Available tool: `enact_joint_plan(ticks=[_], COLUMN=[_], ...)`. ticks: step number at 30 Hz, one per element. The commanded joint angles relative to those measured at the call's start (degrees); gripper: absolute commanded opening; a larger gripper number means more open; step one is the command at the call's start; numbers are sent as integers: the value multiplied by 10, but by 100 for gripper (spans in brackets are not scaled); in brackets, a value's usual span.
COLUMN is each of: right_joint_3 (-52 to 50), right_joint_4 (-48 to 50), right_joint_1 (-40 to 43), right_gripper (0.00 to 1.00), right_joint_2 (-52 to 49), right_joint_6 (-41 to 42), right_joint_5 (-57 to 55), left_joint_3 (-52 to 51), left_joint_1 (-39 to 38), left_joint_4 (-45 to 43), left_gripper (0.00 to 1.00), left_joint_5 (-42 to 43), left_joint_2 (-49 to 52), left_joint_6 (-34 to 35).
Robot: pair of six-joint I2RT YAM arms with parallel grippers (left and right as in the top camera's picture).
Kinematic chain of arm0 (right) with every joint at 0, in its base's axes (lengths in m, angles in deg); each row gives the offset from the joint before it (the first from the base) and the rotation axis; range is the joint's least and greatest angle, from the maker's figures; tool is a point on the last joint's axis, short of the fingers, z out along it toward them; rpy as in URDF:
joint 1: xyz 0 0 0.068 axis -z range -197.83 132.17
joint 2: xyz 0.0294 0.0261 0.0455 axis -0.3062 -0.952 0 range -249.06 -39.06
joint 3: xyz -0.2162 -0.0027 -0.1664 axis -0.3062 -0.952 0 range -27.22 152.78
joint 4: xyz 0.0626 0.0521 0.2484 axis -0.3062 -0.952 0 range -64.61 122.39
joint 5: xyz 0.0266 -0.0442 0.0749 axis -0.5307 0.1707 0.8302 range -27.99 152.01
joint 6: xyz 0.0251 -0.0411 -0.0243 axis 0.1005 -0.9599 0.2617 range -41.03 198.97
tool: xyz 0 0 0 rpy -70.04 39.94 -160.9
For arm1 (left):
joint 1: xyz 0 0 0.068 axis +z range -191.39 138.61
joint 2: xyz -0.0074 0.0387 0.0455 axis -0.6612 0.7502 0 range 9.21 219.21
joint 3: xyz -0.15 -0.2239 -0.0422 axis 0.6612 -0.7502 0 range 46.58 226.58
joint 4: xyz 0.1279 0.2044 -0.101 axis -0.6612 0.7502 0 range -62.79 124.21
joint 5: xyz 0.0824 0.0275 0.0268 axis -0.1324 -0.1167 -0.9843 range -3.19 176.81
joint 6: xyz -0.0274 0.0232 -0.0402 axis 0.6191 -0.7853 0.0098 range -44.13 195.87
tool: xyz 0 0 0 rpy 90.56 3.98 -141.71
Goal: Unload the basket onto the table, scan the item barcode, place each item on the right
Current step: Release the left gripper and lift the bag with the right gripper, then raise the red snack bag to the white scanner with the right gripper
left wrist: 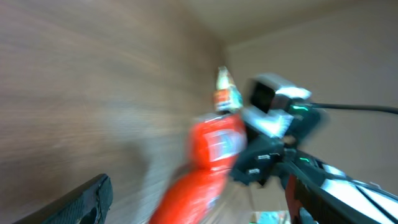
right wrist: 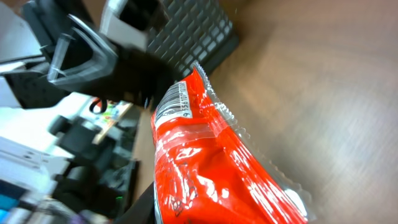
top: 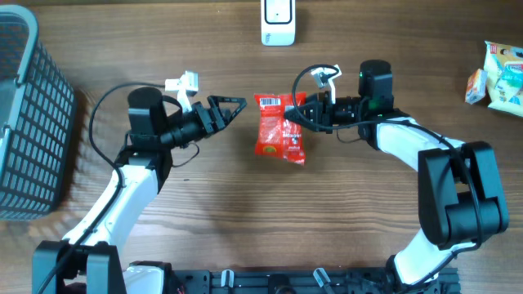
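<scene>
The item, a red snack packet [top: 279, 131] with a white barcode [top: 268, 102] at its top edge, hangs just over the middle of the table. My right gripper [top: 306, 111] is shut on the packet's upper right edge. In the right wrist view the packet [right wrist: 211, 168] fills the lower half, its barcode [right wrist: 174, 102] faces up-left, and one dark finger [right wrist: 144, 205] shows beside it. My left gripper [top: 234, 106] stands open just left of the packet, not touching it. The left wrist view is blurred, with the packet [left wrist: 208, 165] ahead and one finger [left wrist: 71, 205] at the bottom left.
A white scanner [top: 278, 21] stands at the table's far edge, above the packet. A dark mesh basket [top: 29, 114] fills the left side. Other snack packets [top: 497, 75] lie at the far right.
</scene>
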Motion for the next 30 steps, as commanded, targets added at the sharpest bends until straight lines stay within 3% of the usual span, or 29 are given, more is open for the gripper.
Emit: enact_joint_plan(ticks=[1,7,10,23,30], right_joint_3=[7,7,7,7,7], right_joint_4=[29,25,31,129,110], right_joint_1=[-2,-2,-2,-2,-3], right_gripper=[4,4,4,5,5], right_joint_2=[13,13,13,13,39], right_joint_6=[-59,-139,-167,-164,-179], right_joint_5=[-34,-108,-109,-130,-393], left_joint_3=[-1,-1,-1,-1,-1], left_joint_1=[3,3,2,3,3], left_joint_4=[89,185,217,244,245], left_gripper=[85,86,96,100,100], left_joint_5=[-159,-294,-335,-343,-343], left_joint_2=[-3,-3,-3,-3,-3], left_joint_6=[-35,-34,-34,-34,-34])
